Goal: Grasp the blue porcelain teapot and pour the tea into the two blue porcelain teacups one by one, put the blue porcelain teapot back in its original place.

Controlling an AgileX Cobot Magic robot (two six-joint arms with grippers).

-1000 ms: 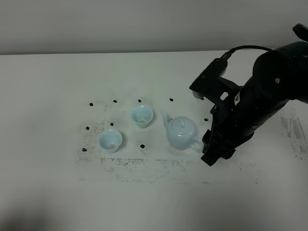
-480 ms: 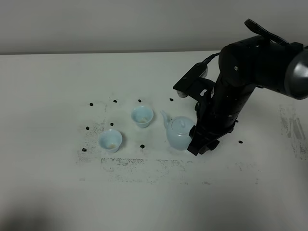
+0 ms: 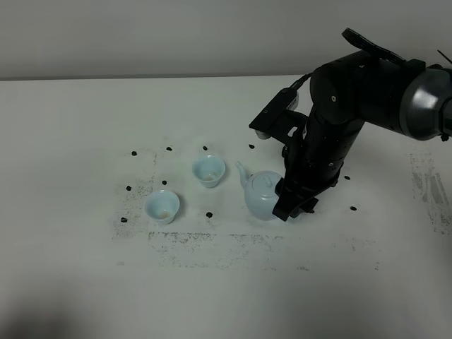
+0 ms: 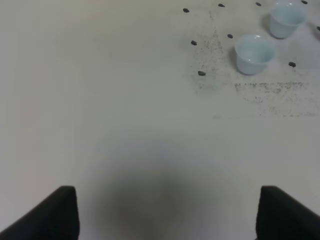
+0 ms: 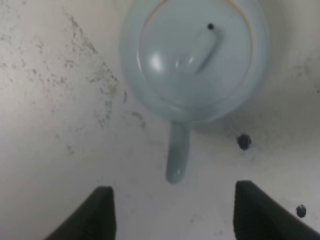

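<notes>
The blue porcelain teapot [image 3: 261, 193] stands upright on the white table, spout to the left and handle to the right. In the right wrist view the teapot [image 5: 192, 60] shows from above with its loop handle [image 5: 177, 155] pointing toward the gap between my fingers. My right gripper [image 3: 291, 209] [image 5: 175, 220] is open, right at the handle and not closed on it. The two blue porcelain teacups [image 3: 209, 170] [image 3: 162, 206] stand left of the teapot and also show in the left wrist view [image 4: 286, 17] [image 4: 254, 52]. My left gripper [image 4: 170, 220] is open and empty over bare table, far from the cups.
Small black marks [image 3: 209, 214] dot the white table [image 3: 85, 127] around the cups and teapot, with a speckled stain [image 3: 212, 240] in front of them. The right arm's dark bulk [image 3: 353, 106] hangs over the table to the right of the teapot.
My right arm has swung left toward the teapot, bringing the open gripper from beside the handle to right over it. Teapot and cups have not moved.
</notes>
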